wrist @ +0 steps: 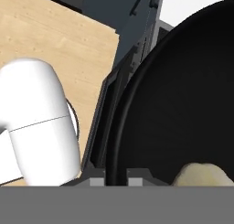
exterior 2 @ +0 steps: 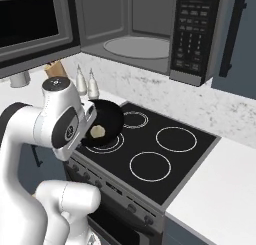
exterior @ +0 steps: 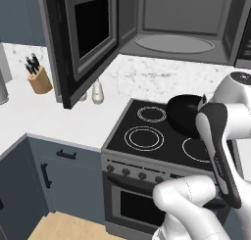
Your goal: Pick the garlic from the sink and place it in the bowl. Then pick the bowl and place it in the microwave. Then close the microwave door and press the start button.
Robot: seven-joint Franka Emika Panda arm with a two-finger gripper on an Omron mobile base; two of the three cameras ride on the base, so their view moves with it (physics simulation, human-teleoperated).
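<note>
My gripper (wrist: 116,176) is shut on the rim of the glossy black bowl (exterior 2: 106,120), which hangs tilted above the left burners of the cooktop. The pale garlic (exterior 2: 98,131) lies inside the bowl, and in the hand view the garlic (wrist: 203,175) rests low against the bowl's (wrist: 183,104) dark wall. From the left base camera the bowl (exterior: 182,114) sits just left of my forearm. Above, the microwave (exterior 2: 142,39) stands open with its turntable (exterior: 174,43) bare and its keypad (exterior 2: 192,34) at the right. The microwave door (exterior: 86,36) is swung wide to the left. The sink is out of view.
Below the bowl is the black cooktop (exterior 2: 165,149) with ring burners, and the oven (exterior: 132,195) under it. Two shakers (exterior 2: 86,84) and a knife block (exterior: 39,78) stand on the white counter (exterior: 54,114) left of the stove. The open door overhangs that counter.
</note>
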